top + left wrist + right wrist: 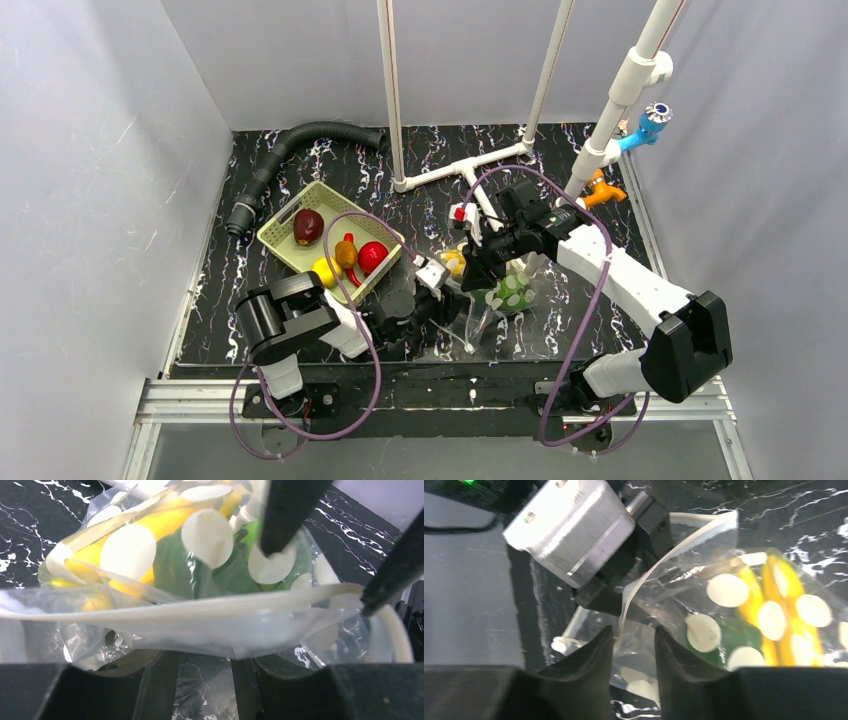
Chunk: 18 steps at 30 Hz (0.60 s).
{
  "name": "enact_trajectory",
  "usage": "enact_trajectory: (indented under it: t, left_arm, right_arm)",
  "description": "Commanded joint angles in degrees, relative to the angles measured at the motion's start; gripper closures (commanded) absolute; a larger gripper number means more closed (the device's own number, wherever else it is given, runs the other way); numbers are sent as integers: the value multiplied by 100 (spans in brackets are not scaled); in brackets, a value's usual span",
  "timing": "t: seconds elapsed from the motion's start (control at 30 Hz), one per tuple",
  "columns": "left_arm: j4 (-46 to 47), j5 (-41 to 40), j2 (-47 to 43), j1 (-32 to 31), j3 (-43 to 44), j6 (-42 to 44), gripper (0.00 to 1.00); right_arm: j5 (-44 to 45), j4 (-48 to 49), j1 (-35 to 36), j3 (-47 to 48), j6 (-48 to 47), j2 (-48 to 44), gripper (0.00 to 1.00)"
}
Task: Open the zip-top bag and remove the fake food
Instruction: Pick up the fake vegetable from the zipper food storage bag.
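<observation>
- The bag (497, 300) lies on the black marbled table (250, 300), about mid-way across and to the right of the basket (288, 209). Both arms meet over it.
- Left gripper (202, 657): I see its jaws part way apart, with the table showing through the gap. The bag's clear lower fold sags right at the tips. I cannot tell whether either finger presses on the film.
- The white zip strip (200, 612) runs across the left wrist view, just above that gripper's fingers.
- Right gripper (633, 630): jaws spread, with crinkled bag film lying in the gap. I see no pinch.
- From the left wrist, the right gripper's fingers (285, 520) come down as two dark bars set apart. One tip rests on a white dot of the bag, and the other is at the right end of the zip strip.
- Inside the bag I make out a banana (791, 582) and a green piece (734, 635) beside it, both behind the dotted plastic.
- The basket holds five pieces: dark red (308, 226), orange (346, 252), red (372, 256), yellow and a long red pepper.
- From the right wrist, the left gripper's silver body sits at the bag's mouth, with the zip strip curling past its black fingers.
</observation>
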Motion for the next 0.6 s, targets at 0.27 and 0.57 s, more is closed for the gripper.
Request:
enact_trajectory:
  t: [0.27,0.57]
  left_arm:
    - [266,-141,-194,61,-243,343,51]
    - [421,-5,-2,119,-141,299,45]
  right_arm:
    - [2097,77,-109,227,-182,-330,40]
    - [3512,798,-106,169,251,-9,73]
